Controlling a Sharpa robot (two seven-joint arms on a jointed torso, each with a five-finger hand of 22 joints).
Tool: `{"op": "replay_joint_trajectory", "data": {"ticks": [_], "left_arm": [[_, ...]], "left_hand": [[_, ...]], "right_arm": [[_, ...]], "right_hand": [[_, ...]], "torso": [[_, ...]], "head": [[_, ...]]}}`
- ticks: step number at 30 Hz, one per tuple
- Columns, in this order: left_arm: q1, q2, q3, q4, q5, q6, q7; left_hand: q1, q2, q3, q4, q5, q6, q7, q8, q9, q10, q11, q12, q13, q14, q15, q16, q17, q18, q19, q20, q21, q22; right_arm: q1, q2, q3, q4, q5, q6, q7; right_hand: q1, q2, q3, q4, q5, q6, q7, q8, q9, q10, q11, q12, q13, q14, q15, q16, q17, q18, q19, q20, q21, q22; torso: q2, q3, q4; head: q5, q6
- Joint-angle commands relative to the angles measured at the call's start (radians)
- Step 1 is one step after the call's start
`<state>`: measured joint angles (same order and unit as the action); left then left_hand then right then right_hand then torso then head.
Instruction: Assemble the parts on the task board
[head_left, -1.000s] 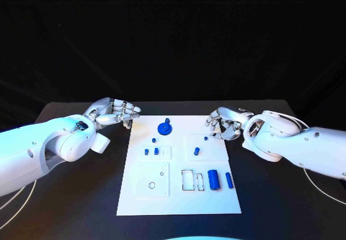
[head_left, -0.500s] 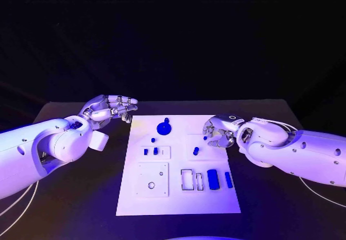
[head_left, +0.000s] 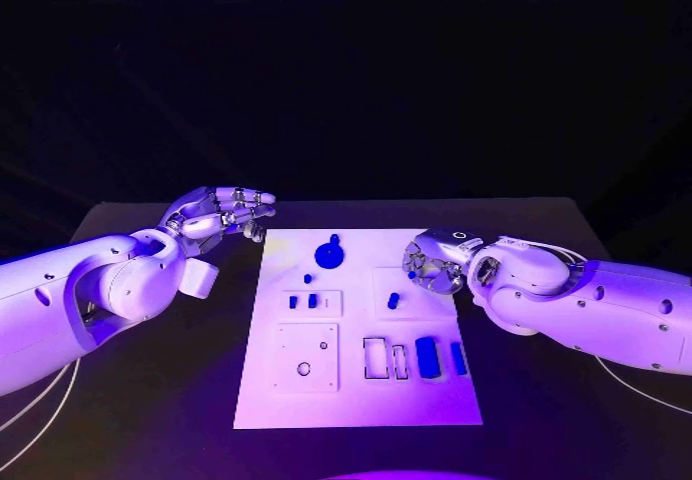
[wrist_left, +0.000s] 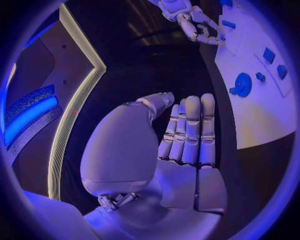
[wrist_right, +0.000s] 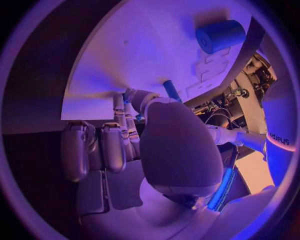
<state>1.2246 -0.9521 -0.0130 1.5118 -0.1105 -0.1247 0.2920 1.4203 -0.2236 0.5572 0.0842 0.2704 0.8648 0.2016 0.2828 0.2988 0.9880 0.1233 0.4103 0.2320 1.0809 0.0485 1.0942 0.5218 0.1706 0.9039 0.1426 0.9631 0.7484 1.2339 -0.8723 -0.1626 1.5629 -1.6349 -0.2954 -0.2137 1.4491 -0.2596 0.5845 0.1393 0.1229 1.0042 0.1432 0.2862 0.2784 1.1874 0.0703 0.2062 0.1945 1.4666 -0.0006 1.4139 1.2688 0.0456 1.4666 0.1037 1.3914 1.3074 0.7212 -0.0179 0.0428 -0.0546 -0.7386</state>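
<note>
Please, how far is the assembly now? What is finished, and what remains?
Little looks done: two short pegs seem seated in their plate. In hand: the right hand has fingers at a small blue peg, grip unclear. The left hand holds nothing. Left: the blue cylinder and bar lie beside empty slots.

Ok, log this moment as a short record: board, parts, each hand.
board: white task board in the middle of the black table
parts: blue disc at the board's far end; blue cylinder and a thin blue bar near its right edge
left hand: off the board's far left corner, fingers curled, holding nothing
right hand: over the board's right edge; grasp cannot be told
</note>
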Motion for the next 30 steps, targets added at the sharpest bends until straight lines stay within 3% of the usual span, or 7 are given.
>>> {"op": "replay_joint_trajectory", "data": {"ticks": [1, 6, 19, 30], "left_arm": [[0.001, 0.002, 0.001, 0.001, 0.011, 0.016, 0.011], [0.001, 0.003, 0.001, 0.002, 0.009, 0.019, 0.007], [0.001, 0.003, 0.001, 0.002, -0.002, 0.03, -0.01], [0.001, 0.003, 0.001, 0.003, -0.015, 0.031, -0.018]], "left_hand": [[-0.001, 0.004, -0.002, -0.004, 0.0, -0.006, -0.001, 0.002, -0.001, -0.007, 0.003, 0.006, 0.002, -0.007, 0.001, -0.005, -0.001, 0.014, -0.004, 0.003, -0.005, -0.001], [0.0, 0.005, -0.003, -0.004, 0.0, -0.006, 0.0, 0.003, -0.001, -0.007, 0.004, 0.007, 0.002, -0.008, 0.001, -0.006, -0.001, 0.014, -0.004, 0.003, -0.006, -0.001], [-0.001, 0.006, -0.004, -0.005, -0.001, -0.008, 0.001, 0.003, -0.001, -0.01, 0.005, 0.009, 0.002, -0.004, 0.001, -0.004, -0.002, 0.014, -0.002, 0.003, -0.007, -0.002], [0.0, 0.006, -0.006, -0.006, 0.0, -0.012, 0.002, 0.002, -0.002, -0.015, 0.006, 0.01, 0.001, -0.005, 0.002, -0.005, -0.003, 0.014, 0.0, 0.004, -0.008, -0.004]], "right_arm": [[-0.003, 0.005, -0.001, -0.005, -0.018, 0.01, -0.009], [-0.006, 0.011, -0.001, -0.012, -0.023, 0.026, -0.019], [-0.009, 0.022, -0.001, -0.017, -0.046, 0.055, -0.042], [-0.012, 0.021, -0.001, -0.009, -0.052, 0.055, -0.047]], "right_hand": [[-0.01, 0.018, 0.029, -0.013, -0.008, 0.016, -0.002, 0.007, 0.004, 0.018, -0.002, -0.012, -0.005, 0.043, -0.008, -0.003, -0.001, -0.007, 0.029, -0.008, 0.007, 0.192], [-0.018, 0.033, 0.054, -0.032, -0.01, 0.032, -0.007, 0.013, 0.011, 0.036, -0.007, -0.02, -0.008, 0.043, -0.012, -0.002, -0.003, -0.008, 0.029, -0.011, 0.008, 0.194], [-0.034, 0.028, 0.06, -0.041, -0.011, 0.033, -0.007, 0.011, 0.013, 0.037, -0.006, -0.031, -0.012, 0.043, -0.012, -0.003, -0.003, -0.007, 0.028, -0.012, 0.007, 0.195], [-0.065, 0.052, 0.074, -0.059, -0.012, 0.064, -0.019, 0.029, 0.029, 0.076, -0.017, -0.042, -0.013, 0.044, -0.02, -0.001, -0.004, -0.01, 0.033, -0.018, 0.018, 0.201]], "torso": [[0.0, -0.0003, -0.0004], [0.0, -0.0003, 0.0], [-0.001, -0.0009, -0.0002], [-0.001, -0.001, 0.0005]], "head": [[0.001, -0.001], [0.0, -0.002], [-0.004, -0.007], [-0.004, -0.009]]}}
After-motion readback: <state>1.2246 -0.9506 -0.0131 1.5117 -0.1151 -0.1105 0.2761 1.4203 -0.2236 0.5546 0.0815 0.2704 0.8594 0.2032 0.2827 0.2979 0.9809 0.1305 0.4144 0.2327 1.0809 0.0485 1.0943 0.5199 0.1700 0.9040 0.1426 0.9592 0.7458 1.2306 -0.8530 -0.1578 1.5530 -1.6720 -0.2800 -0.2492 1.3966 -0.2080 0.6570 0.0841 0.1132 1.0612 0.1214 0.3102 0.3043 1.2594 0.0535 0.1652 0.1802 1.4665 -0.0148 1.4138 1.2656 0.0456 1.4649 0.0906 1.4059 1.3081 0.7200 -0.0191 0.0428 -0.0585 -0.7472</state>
